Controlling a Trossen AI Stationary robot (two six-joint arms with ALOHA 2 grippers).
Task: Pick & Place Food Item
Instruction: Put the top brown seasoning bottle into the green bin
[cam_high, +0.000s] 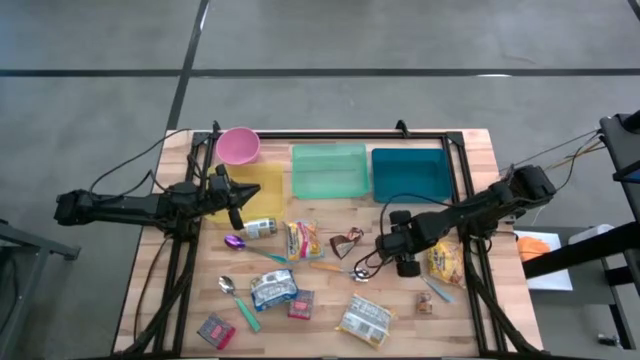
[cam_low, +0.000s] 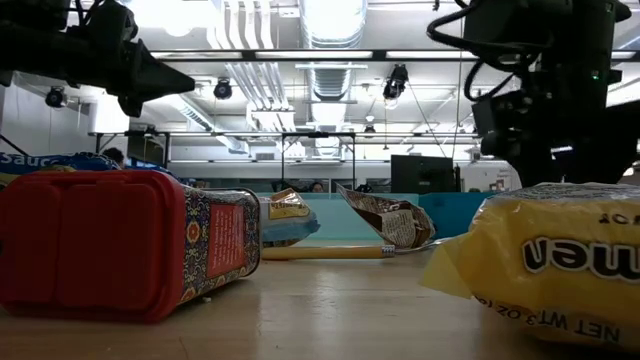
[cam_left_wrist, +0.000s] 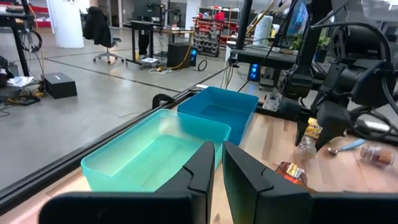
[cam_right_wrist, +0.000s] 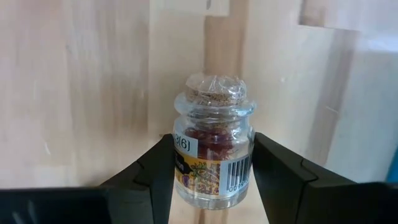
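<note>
Jar (cam_right_wrist: 213, 163), a small corked glass one with a barcode label, sits pinched between the fingers (cam_right_wrist: 287, 177) of the right claw (cam_high: 403, 255), above the wooden surface (cam_high: 470, 310). A yellow packet (cam_high: 445, 262) lies just beside that claw. The left claw (cam_left_wrist: 217, 168) hangs with fingers pressed together, holding nothing, near the green bin (cam_left_wrist: 146, 158); the blue bin (cam_left_wrist: 217, 112) lies beyond it.

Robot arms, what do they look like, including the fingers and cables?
Both arms are black and jointed, trailing thin dark cables. The left gripper has flat, wedge-shaped black fingers. The right gripper has similar angular matte-black fingers. No markings are visible.
</note>
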